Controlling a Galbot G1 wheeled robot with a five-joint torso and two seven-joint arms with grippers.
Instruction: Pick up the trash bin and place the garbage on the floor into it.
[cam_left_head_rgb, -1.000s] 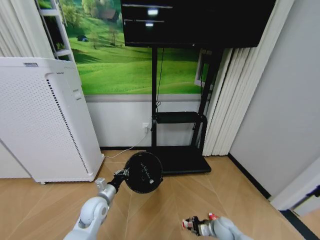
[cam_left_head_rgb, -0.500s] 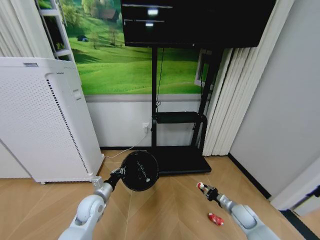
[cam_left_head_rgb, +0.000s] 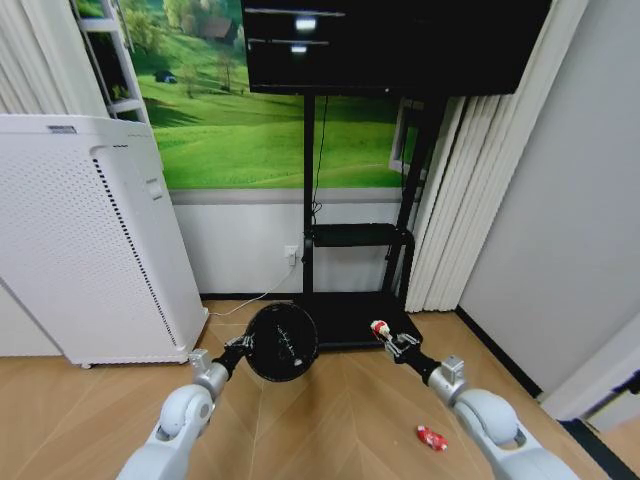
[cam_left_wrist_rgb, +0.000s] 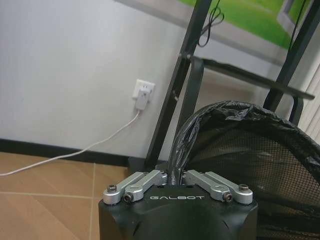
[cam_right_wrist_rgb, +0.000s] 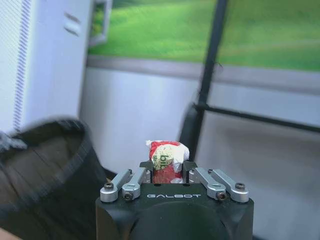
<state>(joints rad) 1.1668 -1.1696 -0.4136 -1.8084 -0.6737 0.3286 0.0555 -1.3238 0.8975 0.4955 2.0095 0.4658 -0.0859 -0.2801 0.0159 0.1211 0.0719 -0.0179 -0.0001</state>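
centrally, trash bin (cam_left_head_rgb: 281, 342): black mesh bin held off the floor, mouth tipped toward the camera; black liner bag over its rim; contents too dark to make out.
left gripper (cam_left_wrist_rgb: 176, 175): clenched on the bin's lined rim.
red-and-white piece (cam_left_head_rgb: 379, 328): grasped by the right gripper (cam_left_head_rgb: 385, 335), just beside the bin's mouth, apart from it.
red wrapper (cam_left_head_rgb: 432, 438): lying on the wooden floor (cam_left_head_rgb: 330, 420) below the right arm.
white perforated appliance (cam_left_head_rgb: 85, 240): left of the bin, cut off at the frame edge.
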